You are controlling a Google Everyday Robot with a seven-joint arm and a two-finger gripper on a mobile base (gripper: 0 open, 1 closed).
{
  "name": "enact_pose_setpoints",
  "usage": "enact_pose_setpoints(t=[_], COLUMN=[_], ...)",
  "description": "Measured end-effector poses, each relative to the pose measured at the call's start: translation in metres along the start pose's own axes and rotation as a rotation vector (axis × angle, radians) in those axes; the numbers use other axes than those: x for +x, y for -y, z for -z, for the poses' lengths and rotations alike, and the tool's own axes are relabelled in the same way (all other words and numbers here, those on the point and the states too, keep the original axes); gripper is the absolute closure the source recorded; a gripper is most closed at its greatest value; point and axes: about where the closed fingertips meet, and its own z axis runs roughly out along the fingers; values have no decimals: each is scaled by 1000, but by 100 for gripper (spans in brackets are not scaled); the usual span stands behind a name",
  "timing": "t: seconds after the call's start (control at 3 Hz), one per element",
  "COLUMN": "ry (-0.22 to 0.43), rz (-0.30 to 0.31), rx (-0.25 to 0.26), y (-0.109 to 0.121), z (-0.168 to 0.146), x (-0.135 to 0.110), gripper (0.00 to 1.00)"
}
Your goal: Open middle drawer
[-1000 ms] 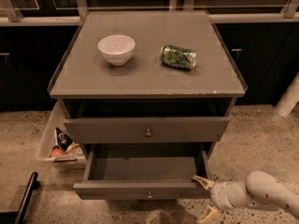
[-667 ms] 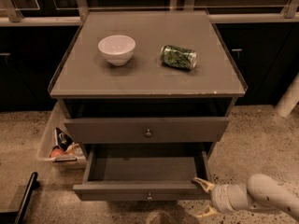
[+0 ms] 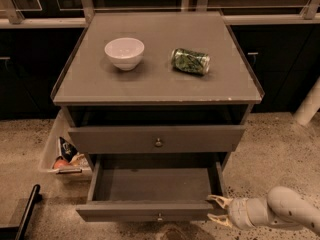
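Note:
The middle drawer (image 3: 150, 210) is a grey-brown wooden drawer with a low, wide front and a small round knob (image 3: 160, 217). It stands pulled far out, and its bare inside shows. My gripper (image 3: 218, 210) is at the right end of that drawer's front panel, low at the right of the view. It is open, with one pale finger (image 3: 216, 200) at the drawer's top right corner and the other below it. It holds nothing. The drawer above (image 3: 158, 139) has a taller front and is slightly out. No lower drawer shows.
A white bowl (image 3: 124, 52) and a green can (image 3: 190, 61) lying on its side rest on the cabinet top (image 3: 155, 86). A bin of snack items (image 3: 64, 156) stands on the floor to the left of the cabinet. A black bar (image 3: 27, 211) lies at the bottom left. Dark cupboards stand behind.
My gripper has dropped slightly at the drawer's right front corner. The drawer stands slightly further out than before.

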Motion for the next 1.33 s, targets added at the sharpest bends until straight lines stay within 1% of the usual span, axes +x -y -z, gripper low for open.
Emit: enact_pose_setpoints(t=[0.33, 0.67, 1.0, 1.33], ry=[0, 0, 0, 0], rz=[0, 0, 0, 0], rx=[0, 0, 0, 0], y=[1, 3, 3, 3], z=[4, 7, 7, 7], x=[-4, -7, -7, -7], gripper=[100, 100, 81, 58])
